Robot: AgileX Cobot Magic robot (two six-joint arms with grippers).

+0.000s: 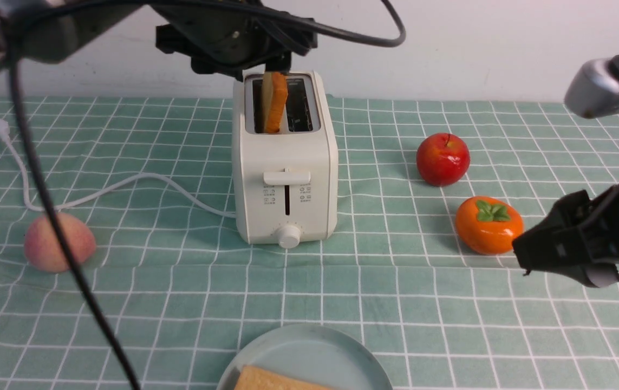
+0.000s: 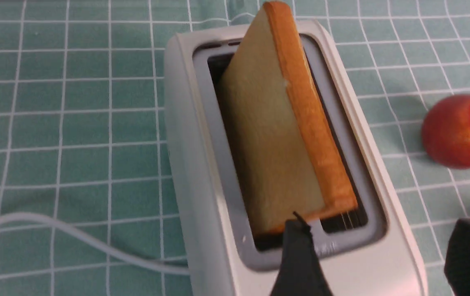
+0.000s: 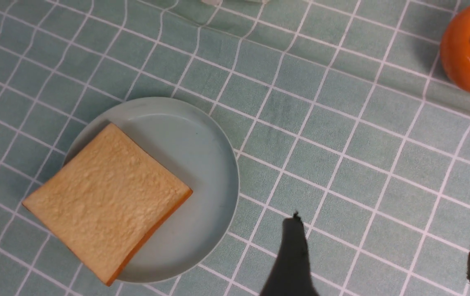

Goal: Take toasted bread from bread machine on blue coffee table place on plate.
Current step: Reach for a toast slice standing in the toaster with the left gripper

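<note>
Surface: mint-green checked table (image 1: 152,281), cloth slightly wrinkled, pale wall at 12 o'clock.
Toaster (image 1: 285,162): upright mid-table, lever facing the robot, cord (image 1: 125,187) trailing toward 9 o'clock.
Toast (image 1: 274,103): in the toaster's 9 o'clock slot, tilted rather than upright, its top standing proud of the slot.
Plated toast (image 3: 107,201): flat on the plate (image 3: 202,135), one corner hanging over the rim.
Plate position: 6 o'clock of the toaster, at the near table edge, with its bare part free.
Left gripper (image 2: 378,230): above the toaster, jaws spread and holding nothing. One fingertip (image 2: 298,234) sits just beside the toast's crust corner, and the toast is not between the jaws.
Right gripper (image 3: 391,213): jaws wide and empty, over bare cloth between the plate and the persimmon (image 1: 488,225).
Bystanders: apple (image 1: 443,158) at 3 o'clock of the toaster, peach (image 1: 59,241) at 8 o'clock.
Likely step: straddle the toast, close on it and lift.
Risk, missed grip: closing from this offset would probably push the leaning toast aside instead of pinching it.
Risk, jam: a fingertip coming down on the crust could drive the toast deeper or catch the slot edge.
Risk, toaster shift: a skewed pull might drag or tip the light toaster on the loose cloth.
Risk, placement: a second slice dropped onto the overhanging one could slide it off the plate.
</note>
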